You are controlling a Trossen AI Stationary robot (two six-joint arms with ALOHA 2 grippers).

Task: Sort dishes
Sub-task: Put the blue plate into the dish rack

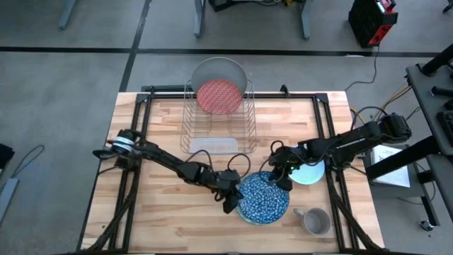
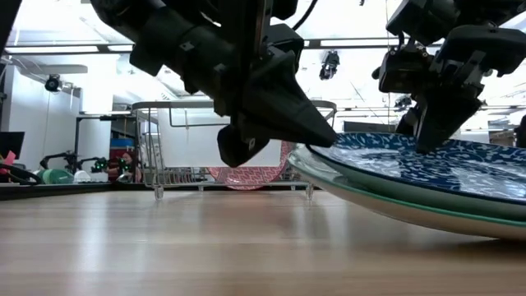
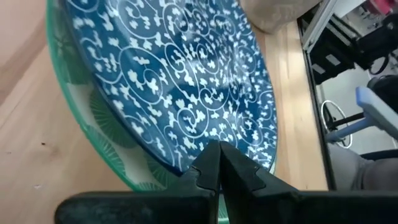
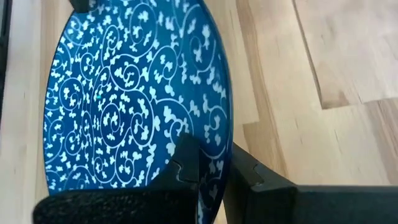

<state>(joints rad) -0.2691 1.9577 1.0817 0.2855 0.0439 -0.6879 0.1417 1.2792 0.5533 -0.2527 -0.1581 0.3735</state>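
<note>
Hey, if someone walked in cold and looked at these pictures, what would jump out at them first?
Probably the blue speckled plate near the table's front edge, with the left gripper and the right gripper both pinching its rim from opposite sides. It sits on a green-rimmed dish. Behind, the red patterned plate stands upright in the wire dish rack.

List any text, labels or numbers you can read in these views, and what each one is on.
None readable.
Blue plate: white scroll pattern only, no lettering.
Red plate in the rack: pattern only.
Mug: plain.
Background shelf items in the low view: too blurred to read.
</note>
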